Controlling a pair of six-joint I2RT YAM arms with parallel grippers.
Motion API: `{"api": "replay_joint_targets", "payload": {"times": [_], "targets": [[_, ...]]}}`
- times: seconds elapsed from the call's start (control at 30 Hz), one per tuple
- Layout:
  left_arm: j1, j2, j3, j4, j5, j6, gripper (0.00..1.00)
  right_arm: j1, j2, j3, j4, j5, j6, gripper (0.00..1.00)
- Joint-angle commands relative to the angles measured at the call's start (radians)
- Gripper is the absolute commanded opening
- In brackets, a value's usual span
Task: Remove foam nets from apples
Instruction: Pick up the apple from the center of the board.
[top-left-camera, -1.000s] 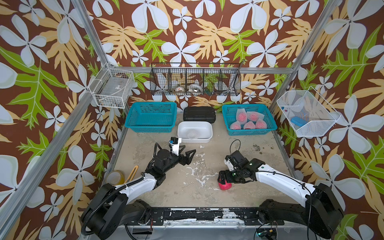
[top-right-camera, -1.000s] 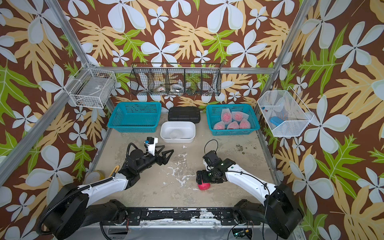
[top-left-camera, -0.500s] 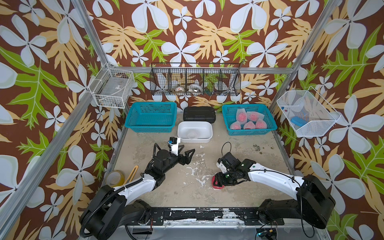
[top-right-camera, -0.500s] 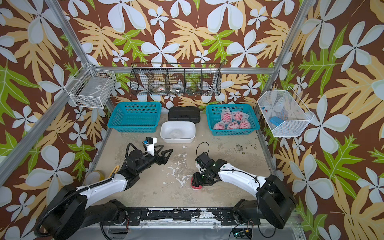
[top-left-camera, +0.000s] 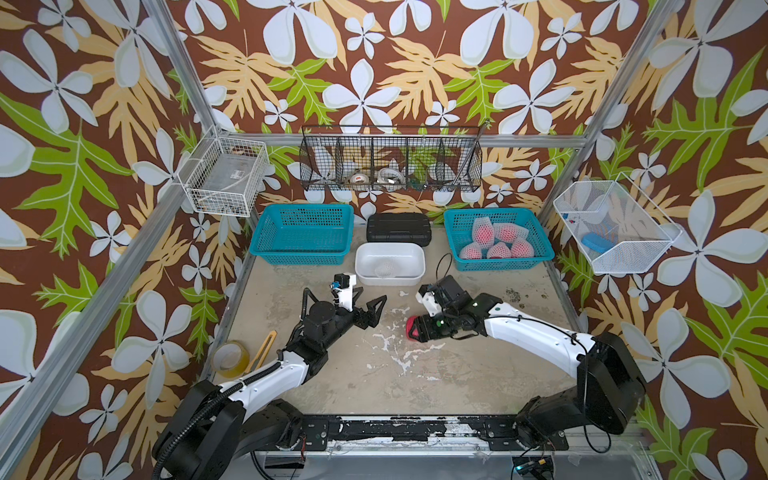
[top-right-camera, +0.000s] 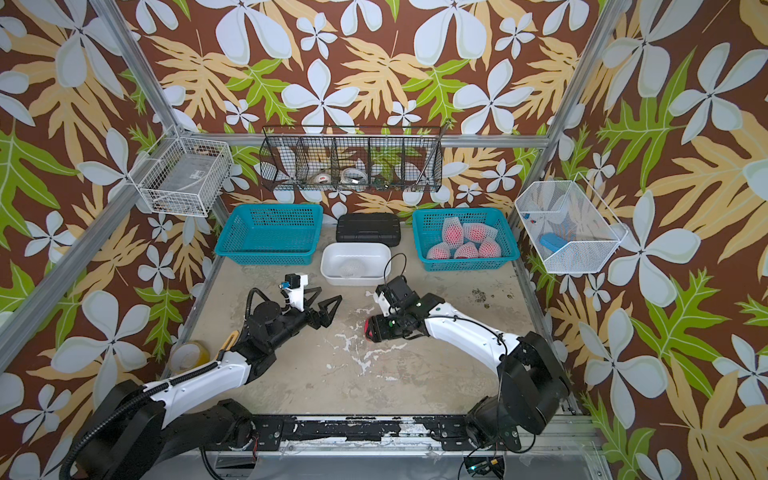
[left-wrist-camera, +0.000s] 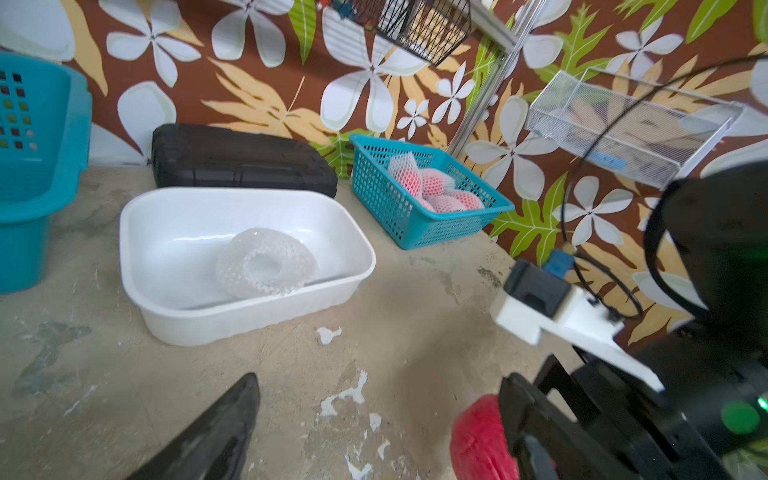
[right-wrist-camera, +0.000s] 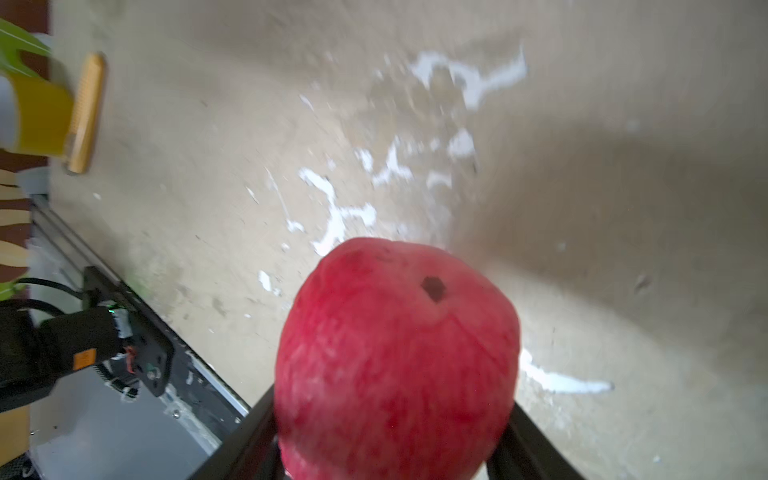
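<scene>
Bare red round apple (right-wrist-camera: 395, 353) is being gripped by the right claw (top-left-camera: 417, 328), whose jaws are being pressed narrow against its sides, just right of centre in both top views. Against a second ago, that claw is being seen drawn in from wide, and the apple is being carried leftward and upward in the frame, over the worn beige counter (top-left-camera: 374, 374). The left claw (top-left-camera: 368, 309) is being held wide and empty, left of centre. One white foam mesh net (left-wrist-camera: 266, 262) is being left in the white rectangular plastic tub (left-wrist-camera: 137, 249). Five netted apples (top-left-camera: 496, 245) are being kept in the teal plastic basket (top-left-camera: 540, 245) at upper right. One apple is thus being judged freed, probably bound for the empty teal basket (top-left-camera: 303, 257) at upper left; five are being left waiting.
</scene>
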Motion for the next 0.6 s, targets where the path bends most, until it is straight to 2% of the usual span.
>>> {"api": "replay_joint_targets", "payload": {"times": [0.0, 0.1, 0.2, 0.4, 0.57], "targets": [[0.05, 0.012, -0.044, 0.301, 0.139, 0.007, 0.94, -0.054, 0.038, 0.116, 0.052, -0.104, -0.098, 0.47], [0.079, 0.046, -0.084, 0.573, 0.301, 0.014, 0.97, -0.123, 0.073, 0.203, 0.063, -0.214, -0.124, 0.46], [0.07, 0.091, -0.082, 0.717, 0.433, 0.044, 0.98, -0.162, 0.102, 0.279, 0.007, -0.353, -0.172, 0.46], [0.027, 0.144, -0.07, 0.786, 0.522, 0.149, 1.0, -0.162, 0.08, 0.286, -0.012, -0.604, -0.185, 0.46], [0.0, 0.166, -0.03, 0.742, 0.527, 0.211, 1.0, -0.143, 0.044, 0.258, -0.064, -0.67, -0.22, 0.46]]}}
